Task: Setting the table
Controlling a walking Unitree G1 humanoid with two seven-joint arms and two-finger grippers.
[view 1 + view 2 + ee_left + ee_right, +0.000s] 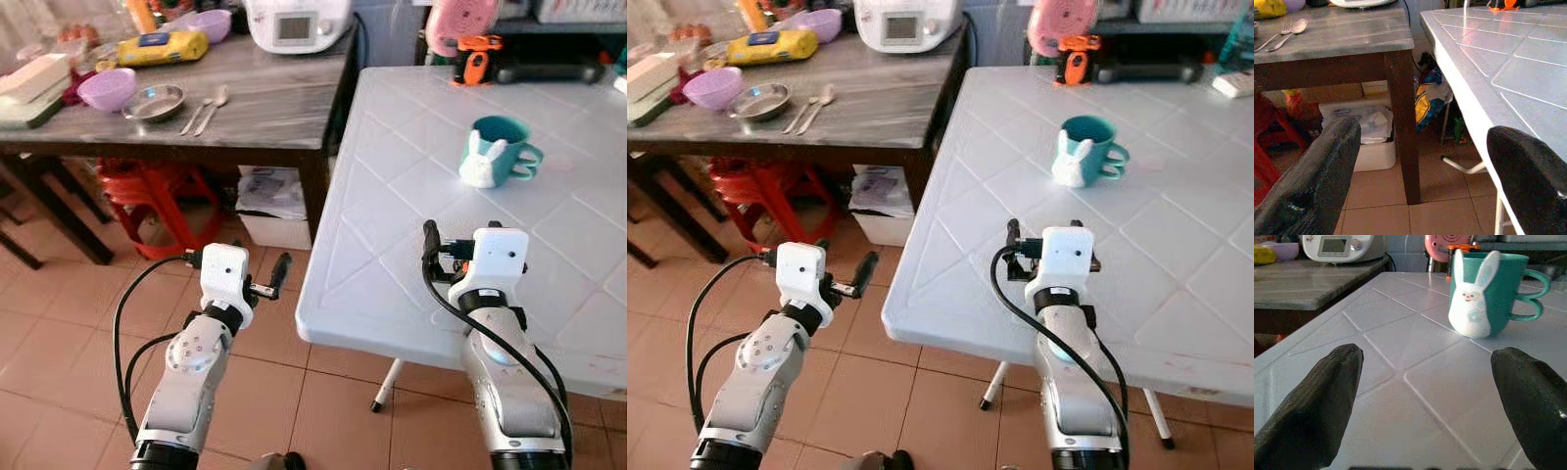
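So far only the mug [498, 150] stands on the white table [411, 245], at one o'clock of the wide, empty right gripper [1425, 396]; bowls [108, 88] and spoons [206, 110] wait on the wooden table [274, 108] at eleven, left gripper [1420, 181] also wide.

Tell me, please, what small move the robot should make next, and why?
Probably turn left toward the dark wooden table and reach the open left claw for the metal fork and spoon: the white plastic table holds a teal bunny mug but no cutlery.
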